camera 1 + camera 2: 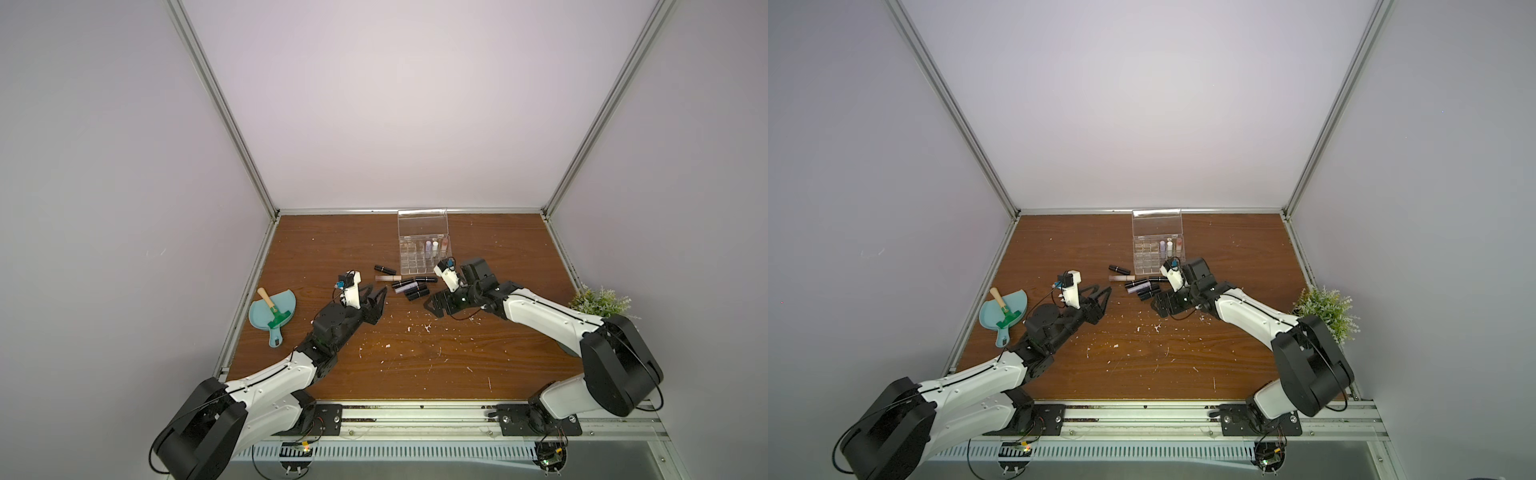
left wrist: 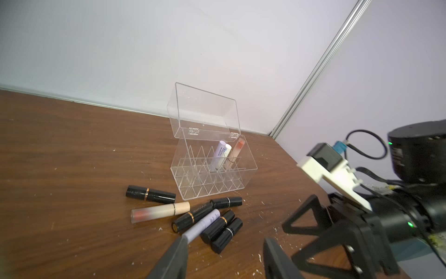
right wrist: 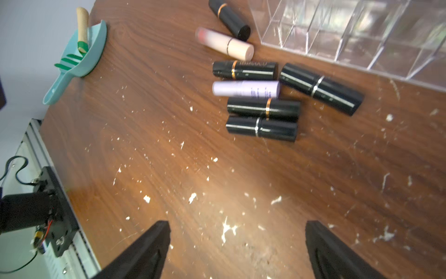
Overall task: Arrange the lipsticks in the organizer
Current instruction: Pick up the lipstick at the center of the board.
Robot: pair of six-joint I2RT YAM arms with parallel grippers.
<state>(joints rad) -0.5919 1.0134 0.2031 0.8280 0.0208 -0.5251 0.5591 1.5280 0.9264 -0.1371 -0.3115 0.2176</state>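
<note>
**Operator:** Brown wood table, flecked with white crumbs, fills my screens. On it, near the back wall, the clear organizer stands with its lid up.

**Desk:** And the arms?

**Operator:** My left gripper hovers just beside the pile, jaws parted and empty. My right gripper hangs over bare wood on the pile's other side, jaws spread wide, holding nothing.

**Desk:** Progress?

**Operator:** Three stowed lipsticks stand in the row by the hinge: lilac, white and peach-pink. Seven loose lipsticks lie before the box: five black, one lilac, one peach-pink. I judge it under a third done.
</note>
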